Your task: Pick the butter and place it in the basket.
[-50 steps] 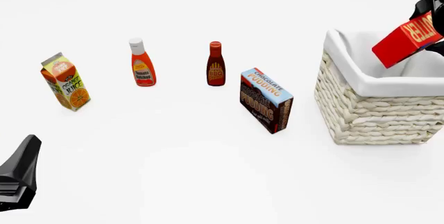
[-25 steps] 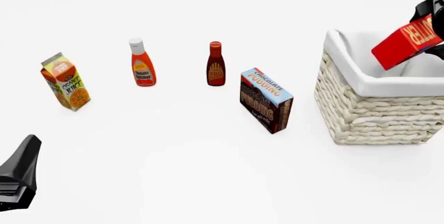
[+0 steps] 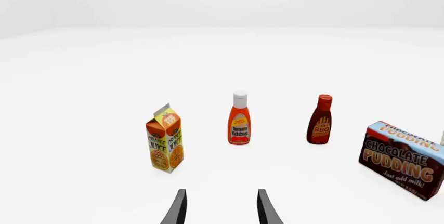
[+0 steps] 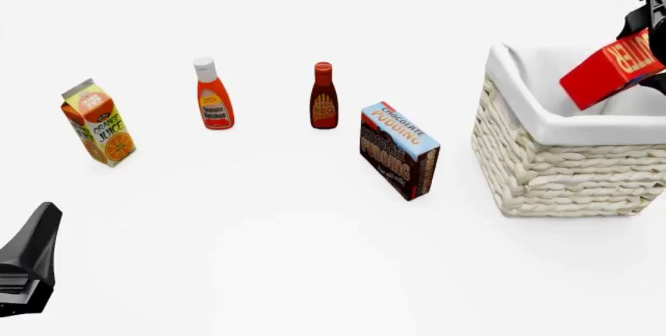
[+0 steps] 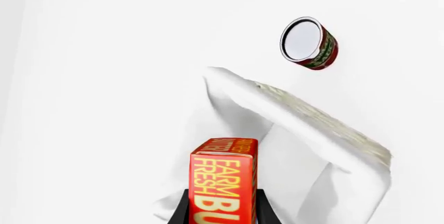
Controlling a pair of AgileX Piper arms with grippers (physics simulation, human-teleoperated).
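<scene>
Two fingers of the right gripper [image 5: 222, 211] clamp the butter [image 4: 612, 68], tilted in the air over the basket [image 4: 562, 172] near the tabletop's right edge, while the left gripper [image 3: 220, 208] hangs with fingers parted, holding nothing

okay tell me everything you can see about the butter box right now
The small red-orange rectangular butter box carries large pale yellow lettering, with "FARM FRESH" readable in the right wrist view. It looks like printed cardboard. It is tilted, lower end pointing down and left in the front view, and is held off the table between the black fingers of the right gripper. It hangs above the opening of the large cream woven-rope basket with white cloth lining, not resting on it as far as can be seen.
</scene>
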